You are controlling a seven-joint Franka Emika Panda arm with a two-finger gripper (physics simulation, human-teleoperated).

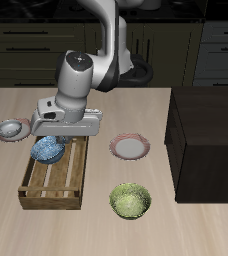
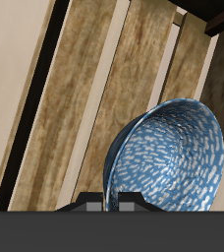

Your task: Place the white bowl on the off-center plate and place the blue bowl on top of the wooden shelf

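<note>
The tool (image 1: 48, 135) hangs low over the blue bowl (image 1: 48, 150) in the crate (image 1: 56, 180), seemingly to grasp its rim, though its grip is hidden.

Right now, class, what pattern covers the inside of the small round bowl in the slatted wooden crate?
Blue bowl: white mottled speckles; clearest in the wrist view.

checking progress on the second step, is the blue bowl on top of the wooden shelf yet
No, the blue bowl sits tilted at the slatted crate under the gripper, apart from the wooden shelf.
</note>
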